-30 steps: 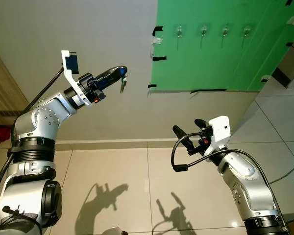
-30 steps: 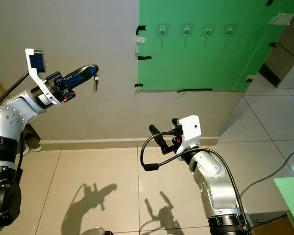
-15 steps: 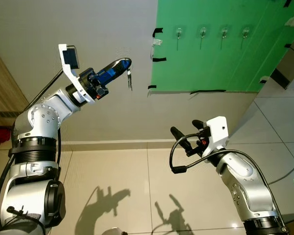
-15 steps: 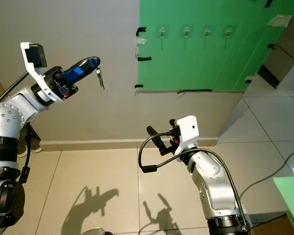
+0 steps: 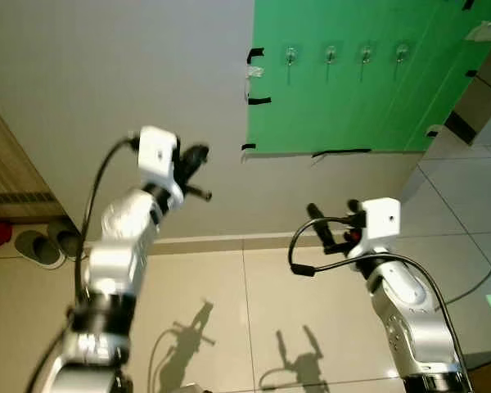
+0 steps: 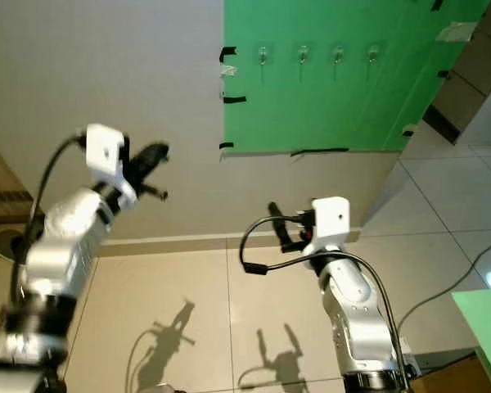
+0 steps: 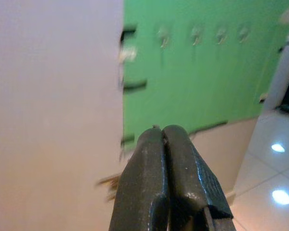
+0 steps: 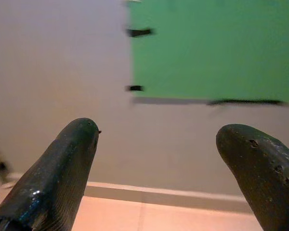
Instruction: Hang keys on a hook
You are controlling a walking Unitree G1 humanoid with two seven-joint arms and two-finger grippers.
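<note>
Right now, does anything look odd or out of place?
The green sheet with the hooks hangs askew on the wall, held by bits of black tape. A pair of slippers lies by the baseboard. Otherwise nothing stands out.

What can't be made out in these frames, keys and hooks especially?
- Keys: only a blurred sliver beside the shut left gripper in the left wrist view; number and shape unreadable. In the head views, a thin blurred bit sticks out by the left gripper.
- Four hooks on the green panel: too small to tell their shape.
- Right gripper: open, holding nothing.
- Shoes: partly hidden by the left arm.
</note>
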